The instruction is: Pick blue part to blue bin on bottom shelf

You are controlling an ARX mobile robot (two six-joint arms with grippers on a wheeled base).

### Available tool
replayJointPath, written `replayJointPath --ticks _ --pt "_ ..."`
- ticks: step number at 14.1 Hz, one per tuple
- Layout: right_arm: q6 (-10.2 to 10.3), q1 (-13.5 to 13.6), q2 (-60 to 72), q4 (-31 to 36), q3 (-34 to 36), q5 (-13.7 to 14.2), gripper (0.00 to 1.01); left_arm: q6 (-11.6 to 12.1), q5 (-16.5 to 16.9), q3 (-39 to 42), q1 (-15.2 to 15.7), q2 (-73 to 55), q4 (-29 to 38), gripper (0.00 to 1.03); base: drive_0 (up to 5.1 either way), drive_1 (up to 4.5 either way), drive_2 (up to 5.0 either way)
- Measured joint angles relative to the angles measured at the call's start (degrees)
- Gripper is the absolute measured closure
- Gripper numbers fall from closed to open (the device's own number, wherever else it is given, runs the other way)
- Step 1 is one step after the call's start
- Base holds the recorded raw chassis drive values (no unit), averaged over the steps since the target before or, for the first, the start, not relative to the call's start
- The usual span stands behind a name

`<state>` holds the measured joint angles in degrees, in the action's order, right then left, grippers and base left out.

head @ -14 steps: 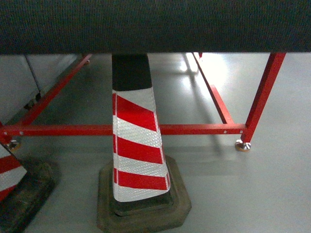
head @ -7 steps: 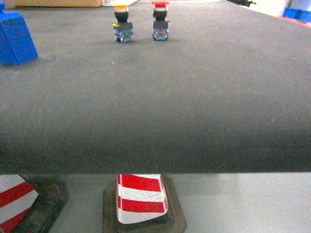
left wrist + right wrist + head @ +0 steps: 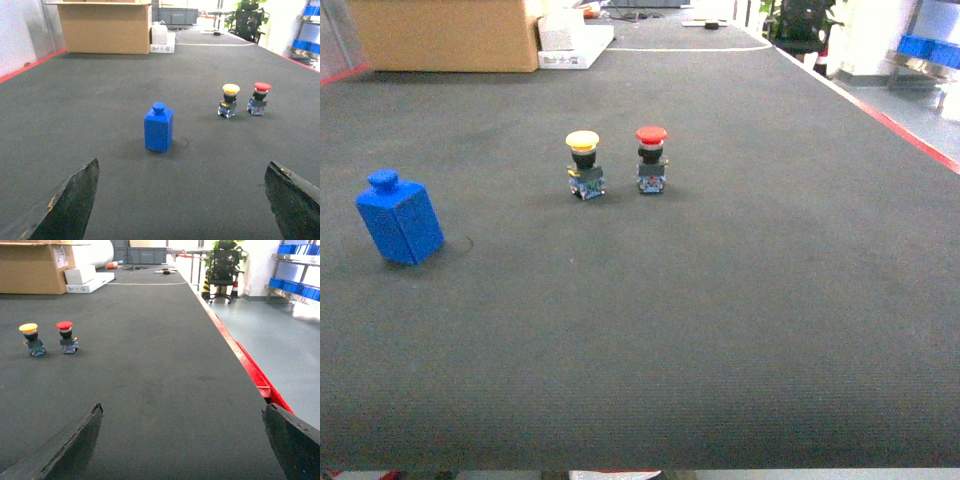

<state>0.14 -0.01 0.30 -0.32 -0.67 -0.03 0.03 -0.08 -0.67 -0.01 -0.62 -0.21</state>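
**Inspector A:** Any readable writing or brand marks?

**Inspector B:** None legible. The cardboard box at the far end of the tabletop carries a small white label, but its print is too small to read. Two white flat boxes lie just beside it; their markings cannot be made out either.

**Inspector A:** Count of items on the tabletop?

**Inspector B:** One blue part, standing upright with a small round knob on top. Two push buttons: one yellow-capped push button and one red-capped push button. The buttons stand side by side, close but apart. Taking the blue part as reference, both buttons sit well off to its right and somewhat farther back. The left wrist view shows the same part straight ahead, standing free with nothing touching it.

**Inspector A:** State of the fingers?

**Inspector B:** The left gripper has its fingers spread wide, released, holding nothing; the blue part lies beyond them. The right gripper likewise shows fingers spread wide over bare tabletop, empty, with the two buttons ahead to its left.

**Inspector A:** Surroundings?

**Inspector B:** Blue bins on a rack stand beyond the tabletop's red right edge, with a potted plant near them.
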Motion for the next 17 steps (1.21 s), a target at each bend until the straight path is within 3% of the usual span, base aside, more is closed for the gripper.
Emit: replayJointPath --ticks 15,16,17 --pt "0.02 0.0 0.0 0.04 0.0 0.02 0.03 0.0 0.07 -0.02 0.0 0.0 -0.04 0.05 0.0 0.0 0.0" --pt "0.02 0.0 0.0 0.07 0.0 0.0 0.03 -1.18 -2.97 -0.7 -1.03 -0.66 -3.13 0.05 0.0 0.0 0.0" --pt "0.02 0.0 0.0 0.02 0.0 0.09 0.03 -4.94 -13.68 -3.43 -6.47 -7.06 -8.13 0.05 0.0 0.0 0.0"
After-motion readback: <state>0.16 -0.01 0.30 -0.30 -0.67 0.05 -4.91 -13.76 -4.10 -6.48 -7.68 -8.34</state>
